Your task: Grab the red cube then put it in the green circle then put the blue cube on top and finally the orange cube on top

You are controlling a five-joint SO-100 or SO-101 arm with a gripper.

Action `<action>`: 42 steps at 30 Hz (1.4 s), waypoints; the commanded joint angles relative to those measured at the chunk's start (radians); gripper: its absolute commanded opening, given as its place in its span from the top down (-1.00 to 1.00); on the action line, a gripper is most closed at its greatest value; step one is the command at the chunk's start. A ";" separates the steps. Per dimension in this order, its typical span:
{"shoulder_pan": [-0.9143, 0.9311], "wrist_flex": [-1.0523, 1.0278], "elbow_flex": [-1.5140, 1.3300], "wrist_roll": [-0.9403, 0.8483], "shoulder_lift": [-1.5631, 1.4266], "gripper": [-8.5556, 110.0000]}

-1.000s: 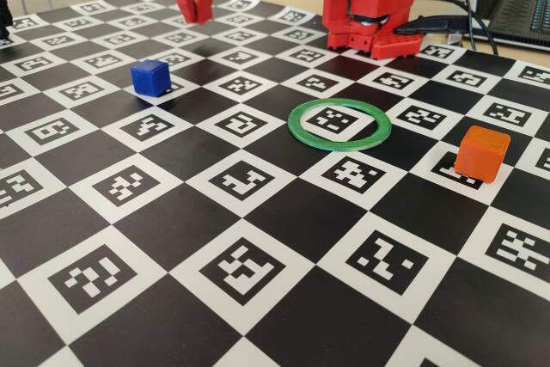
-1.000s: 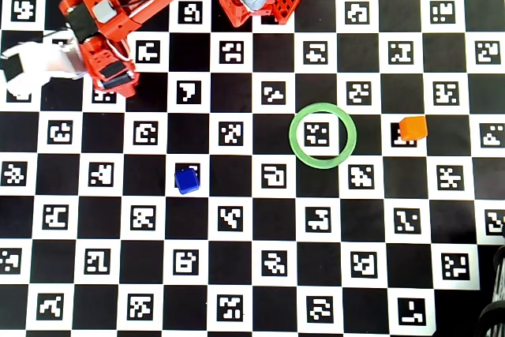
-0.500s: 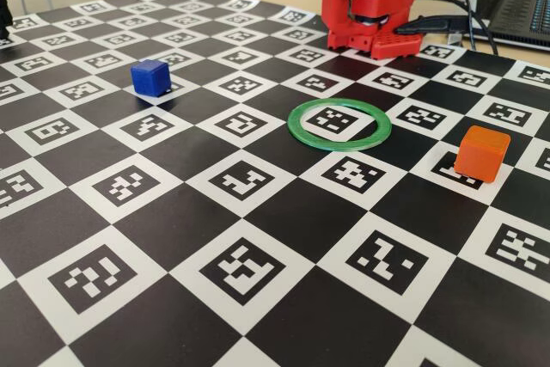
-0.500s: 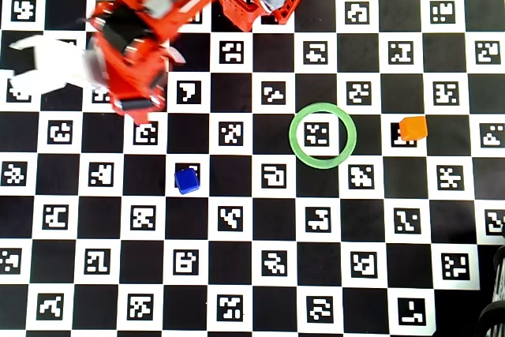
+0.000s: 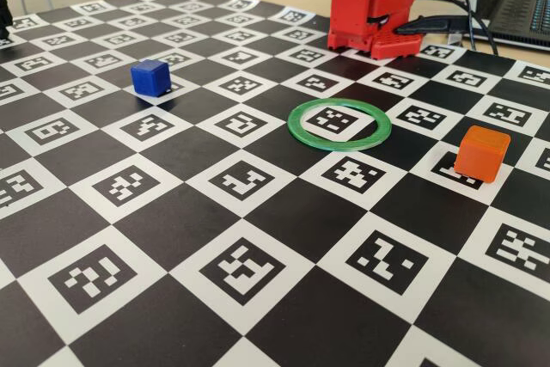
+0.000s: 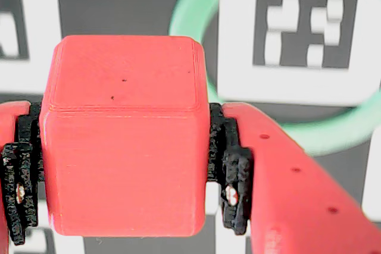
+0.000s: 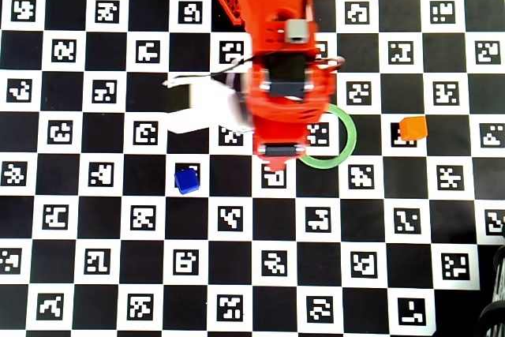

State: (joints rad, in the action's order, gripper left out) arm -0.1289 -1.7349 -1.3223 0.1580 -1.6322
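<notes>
A red cube [image 6: 122, 135] sits clamped between the black pads [image 6: 229, 176] of the end effector [image 6: 119, 171], seen in the wrist view with the green circle [image 6: 196, 4] below and beyond it, its centre up and to the right of the cube. The first step of the task appears to be in hand: the cube is gripped and carried, not yet set down. In the overhead view the arm [image 7: 284, 61] reaches out over the chequered bench [image 7: 95, 290], its forward end covering the left edge of the green circle [image 7: 347, 144]; the cube itself is hidden beneath it there. The next move, by this reading, calls for a short shift toward the ring's middle and a lowering before release, so the cube lands inside the hollow rather than on the rim. The blue cube [image 7: 187, 181] waits to the left of the ring in the overhead view, the orange cube [image 7: 413, 128] to its right, both apart from the arm. In the fixed view, the ring [image 5: 339, 124] lies empty on the bench.
</notes>
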 commanded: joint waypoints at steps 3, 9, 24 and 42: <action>-0.144 0.000 0.012 0.106 0.002 0.80; -0.158 0.075 -0.044 0.129 0.038 0.80; -0.149 0.423 -0.442 0.190 0.035 0.80; -0.259 0.568 -0.604 0.249 -0.066 0.80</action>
State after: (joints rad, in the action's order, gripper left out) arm -0.3789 -1.1766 -1.9343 0.4157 -1.6107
